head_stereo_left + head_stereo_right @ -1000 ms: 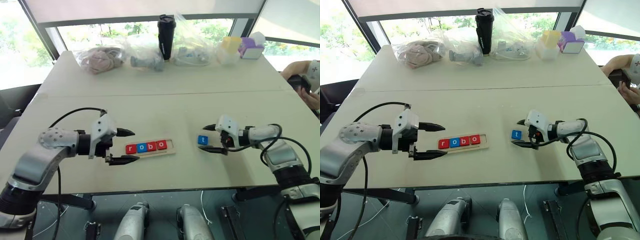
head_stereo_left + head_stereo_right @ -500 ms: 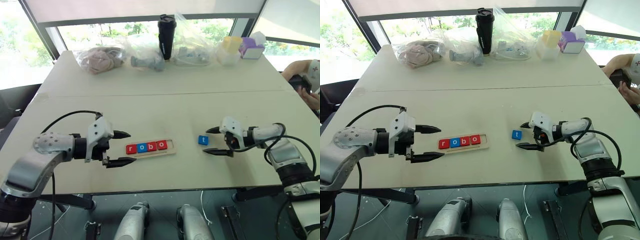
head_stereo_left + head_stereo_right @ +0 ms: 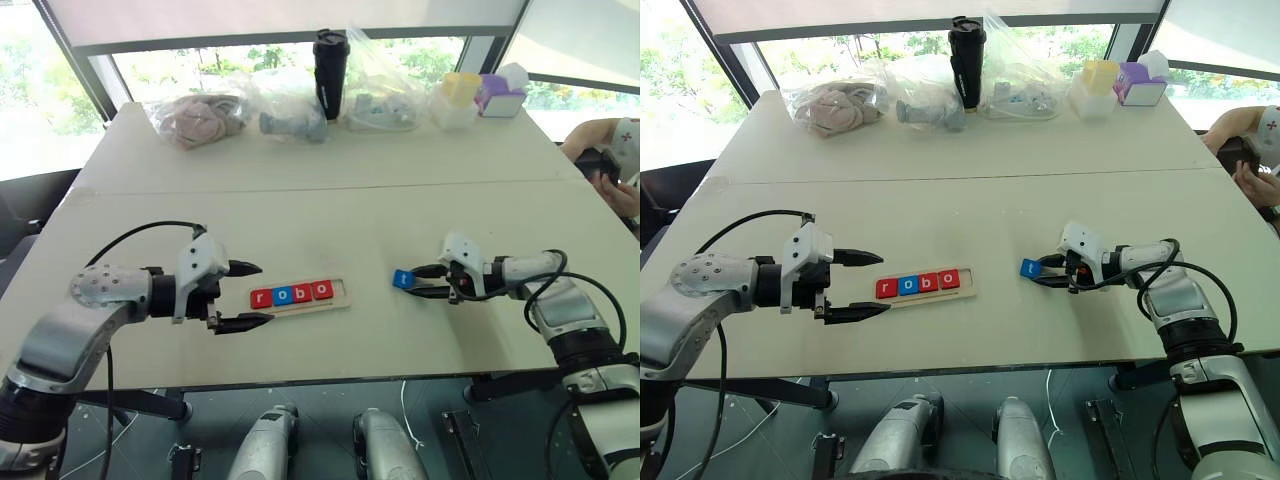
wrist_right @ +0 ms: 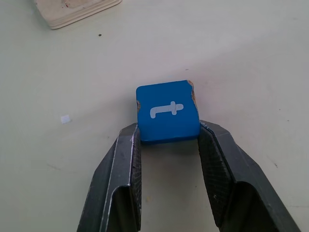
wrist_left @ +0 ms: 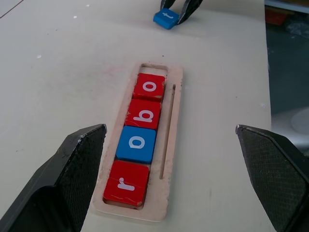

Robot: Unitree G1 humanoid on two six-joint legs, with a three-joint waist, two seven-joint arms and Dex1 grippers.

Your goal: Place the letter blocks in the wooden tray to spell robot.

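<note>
The wooden tray (image 3: 341,291) lies on the near half of the table. It holds a red r (image 3: 262,297), a blue o (image 3: 282,295), a red b (image 3: 302,292) and a red o (image 3: 322,290) in a row; its right end slot is bare. To the right of the tray is a blue t block (image 3: 402,279). My right gripper (image 3: 418,282) is shut on it, the fingertips (image 4: 133,145) pinching its near half. My left gripper (image 3: 264,294) hovers open at the tray's left end, holding nothing.
Along the table's far edge stand clear bags (image 3: 205,118), a black tumbler (image 3: 330,72), a yellow container (image 3: 458,95) and a purple box (image 3: 502,95). A person's hand (image 3: 610,165) shows at the right edge. The table's front edge runs well below the tray.
My right gripper, open around the blue t block before, has shut on it. The left arm has held its place.
</note>
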